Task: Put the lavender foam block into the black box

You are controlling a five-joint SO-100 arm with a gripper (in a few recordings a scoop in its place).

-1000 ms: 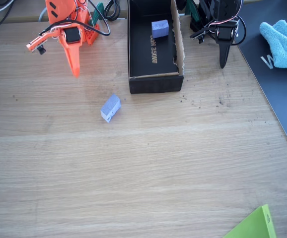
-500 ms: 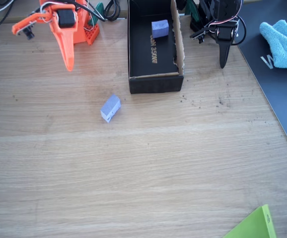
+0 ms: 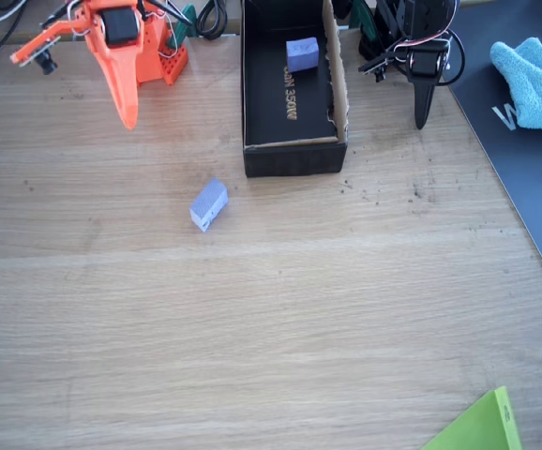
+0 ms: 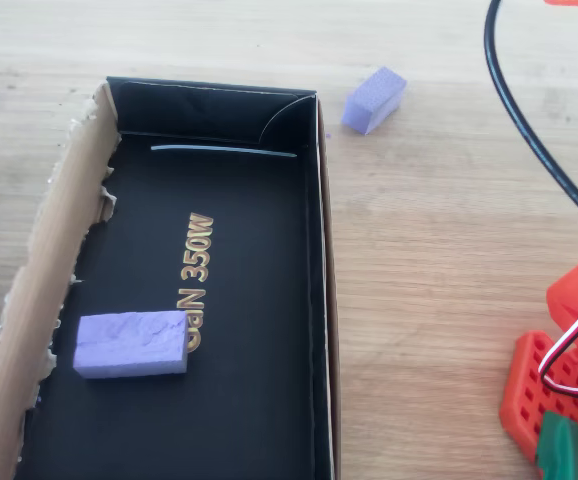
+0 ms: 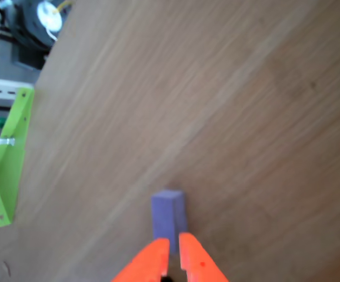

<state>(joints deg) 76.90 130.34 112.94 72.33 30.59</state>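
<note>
The lavender foam block (image 3: 208, 204) lies on the wooden table, apart from the black box (image 3: 294, 159) and to the lower left of its near corner. In the overhead view the block (image 4: 374, 100) rests just outside the box (image 4: 239, 410), whose floor reads "350W". My orange gripper (image 3: 128, 120) hangs shut at the upper left, well away from the block, with nothing between its fingers. In the wrist view the gripper (image 5: 173, 239) points toward the block (image 5: 168, 212), which lies on the table beyond the tips.
A stubbier lavender block (image 3: 302, 53) (image 4: 129, 343) lies inside the box. A blue cloth (image 3: 534, 80) rests on a dark mat (image 3: 524, 169) at the right. A green plate (image 3: 477, 427) (image 5: 8, 158) sits at the table's lower right corner.
My arm has swung left and back toward the top edge of the fixed view. The block on the table and the box have not moved.
</note>
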